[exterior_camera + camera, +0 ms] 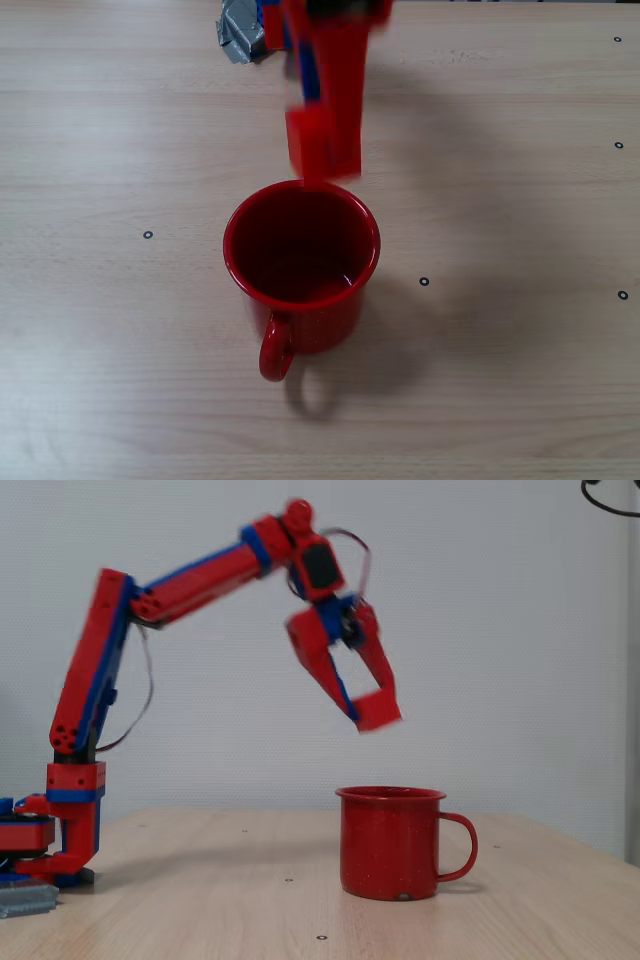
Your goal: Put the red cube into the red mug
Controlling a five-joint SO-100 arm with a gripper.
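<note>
My red two-finger end effector (372, 712) hangs in the air above the large glossy red enamel mug (392, 842), clenched on the small matte bright-red cube (378, 710) at its fingertips. In the overhead fixed view the cube (312, 140) sits just past the far rim of the mug (301, 262). The mug stands upright on the pale wood-grain desk (500, 380), its loop handle toward the camera there.

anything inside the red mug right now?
No object shows inside. The overhead fixed view shows the red mug with only its glossy red bottom and inner wall visible; the gripper reaches only to the far rim. The red cube is held in the gripper, above the mug.
</note>
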